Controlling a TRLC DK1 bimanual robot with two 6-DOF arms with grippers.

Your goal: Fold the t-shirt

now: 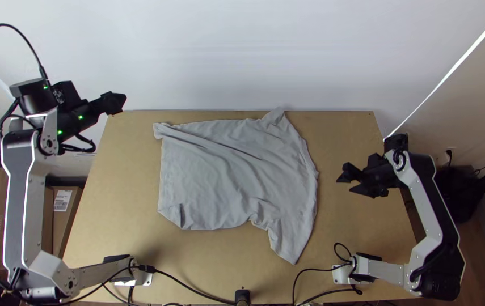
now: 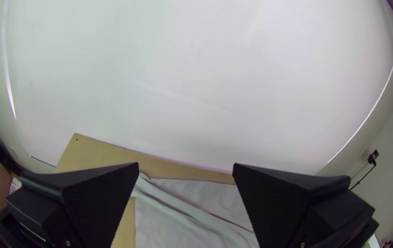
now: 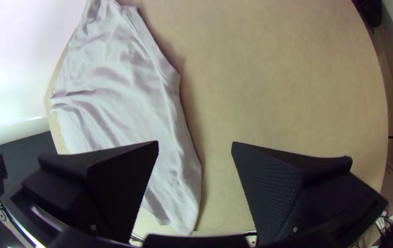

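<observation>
A light grey t-shirt [image 1: 225, 170] lies spread but wrinkled on the table, with a corner pointing to the near edge and a small turned-up fold at its lower left. My left gripper [image 1: 124, 103] is over the table's far left corner, apart from the shirt; in the left wrist view the left gripper [image 2: 186, 166] stands open. My right gripper [image 1: 344, 182] is above the table right of the shirt, and in the right wrist view the right gripper [image 3: 195, 144] is open with nothing between its fingers. The shirt [image 3: 118, 87] shows beside it there.
The wooden table [image 1: 123, 170] has bare strips left and right of the shirt. A white wall [image 1: 225, 51] rises behind its far edge. Black cables [image 1: 197, 292] run along the near edge. Cardboard boxes [image 1: 63, 218] stand off the table at the left.
</observation>
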